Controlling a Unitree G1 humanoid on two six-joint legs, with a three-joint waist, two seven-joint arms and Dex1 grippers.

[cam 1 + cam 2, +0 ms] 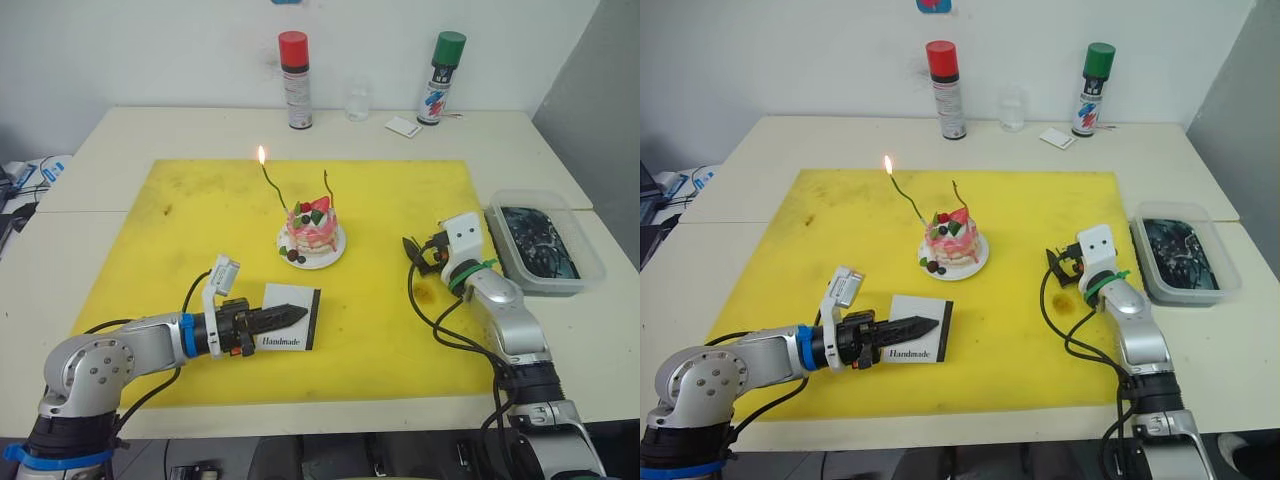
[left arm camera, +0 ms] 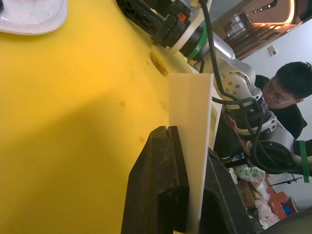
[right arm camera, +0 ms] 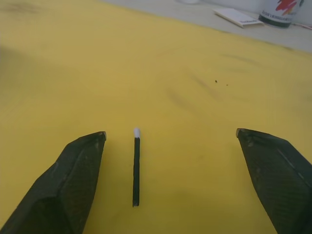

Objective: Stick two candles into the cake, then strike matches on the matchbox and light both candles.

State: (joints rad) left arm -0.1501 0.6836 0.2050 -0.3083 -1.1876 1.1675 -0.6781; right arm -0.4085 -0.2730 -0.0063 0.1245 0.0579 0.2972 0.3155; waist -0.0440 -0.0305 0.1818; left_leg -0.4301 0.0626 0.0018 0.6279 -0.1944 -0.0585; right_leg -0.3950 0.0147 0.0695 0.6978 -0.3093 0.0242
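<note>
The pink-and-white cake [image 1: 312, 232] sits on its white plate [image 1: 330, 256] in the middle of the yellow mat. Two thin candles stand in it. The left candle [image 1: 272, 186] burns with a small flame [image 1: 262, 153]; the right candle [image 1: 328, 186] carries no flame. My left gripper [image 1: 287, 318] is shut on the white matchbox [image 1: 292, 335], holding it by its edge low over the mat's front. To the cake's right, my right gripper [image 3: 170, 134] is open just above the mat. A dark match [image 3: 136, 168] with a pale tip lies flat between its fingers, untouched.
At the back of the table stand a red-capped spray can [image 1: 294, 80], a glass [image 1: 357, 100], a small white card [image 1: 403, 126] and a green-capped can [image 1: 441, 78]. A clear tub [image 1: 542, 240] with dark contents sits beside my right arm. A person [image 2: 287, 92] is nearby.
</note>
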